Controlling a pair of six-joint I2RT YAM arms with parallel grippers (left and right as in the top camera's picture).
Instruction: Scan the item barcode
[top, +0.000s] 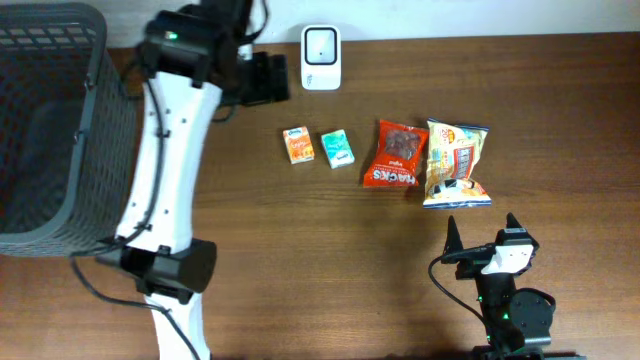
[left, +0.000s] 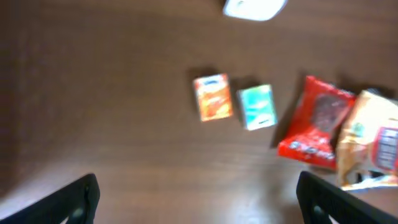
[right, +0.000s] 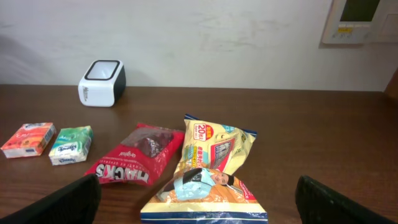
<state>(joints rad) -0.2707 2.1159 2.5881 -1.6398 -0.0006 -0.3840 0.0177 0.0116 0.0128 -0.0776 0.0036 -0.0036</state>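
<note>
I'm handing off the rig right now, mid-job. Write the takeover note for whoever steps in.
Left gripper: open, empty, raised beside the scanner.
Right gripper: open, empty, low near the yellow snack bag.
Items: orange box, teal box, red snack bag and the yellow bag lie in a row on the table. The basket is far left.
Done: nothing visibly scanned.
Left: pick an item and show its barcode to the scanner.
</note>
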